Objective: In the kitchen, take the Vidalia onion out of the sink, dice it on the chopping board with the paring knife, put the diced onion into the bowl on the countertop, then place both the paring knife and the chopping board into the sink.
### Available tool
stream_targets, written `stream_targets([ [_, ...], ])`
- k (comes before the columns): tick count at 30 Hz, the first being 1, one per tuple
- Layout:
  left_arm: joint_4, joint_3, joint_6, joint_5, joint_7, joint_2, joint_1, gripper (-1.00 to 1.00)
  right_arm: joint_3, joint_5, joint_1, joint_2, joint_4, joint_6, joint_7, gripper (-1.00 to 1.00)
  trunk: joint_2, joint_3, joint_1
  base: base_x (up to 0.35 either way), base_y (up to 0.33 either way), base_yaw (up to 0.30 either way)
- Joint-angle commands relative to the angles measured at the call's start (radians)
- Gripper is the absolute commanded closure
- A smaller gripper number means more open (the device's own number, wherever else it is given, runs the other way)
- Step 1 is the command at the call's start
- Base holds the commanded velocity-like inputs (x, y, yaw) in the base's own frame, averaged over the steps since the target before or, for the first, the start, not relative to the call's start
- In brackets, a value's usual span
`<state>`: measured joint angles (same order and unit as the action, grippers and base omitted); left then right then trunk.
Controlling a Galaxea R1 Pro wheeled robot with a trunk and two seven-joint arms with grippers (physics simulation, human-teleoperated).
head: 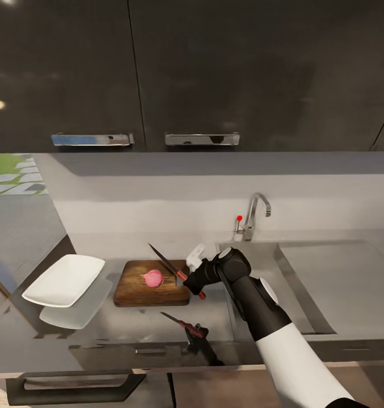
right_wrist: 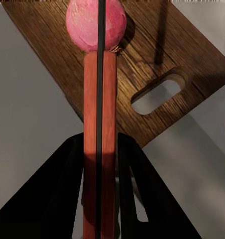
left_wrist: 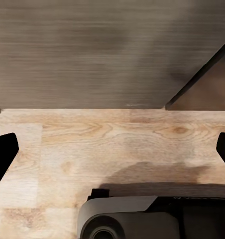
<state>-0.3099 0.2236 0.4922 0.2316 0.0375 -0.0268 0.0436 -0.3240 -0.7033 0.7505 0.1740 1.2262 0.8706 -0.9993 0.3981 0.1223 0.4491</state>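
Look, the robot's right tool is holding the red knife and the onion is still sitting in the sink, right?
Not quite. The right tool does hold the paring knife, but the Vidalia onion sits on the chopping board, not in the sink. The head view shows it.

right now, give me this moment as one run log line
stage: dicing not begun | right tool: shut on red-handled paring knife | pinkish-red round onion: whole, on brown wooden chopping board | white squarish bowl: empty

Dark glossy wall cabinets with chrome handles, pale grey backsplash, light wood floor
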Motion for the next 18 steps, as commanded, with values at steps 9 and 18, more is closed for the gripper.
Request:
stream_targets([
  [9,0.000,0.010,0.003,0.007,0.004,-0.001,0.001,-1.00,0.000,-0.010,0.001,0.000,0.001,0.004,-0.010,1.00,0.002,0.002,0.001,0.145,0.072,0.000],
  [18,0.000,0.010,0.003,0.007,0.004,-0.001,0.001,-1.00,-0.001,-0.010,0.001,0.000,0.000,0.005,-0.012,1.00,0.002,0.002,0.001,0.011,0.004,0.000],
])
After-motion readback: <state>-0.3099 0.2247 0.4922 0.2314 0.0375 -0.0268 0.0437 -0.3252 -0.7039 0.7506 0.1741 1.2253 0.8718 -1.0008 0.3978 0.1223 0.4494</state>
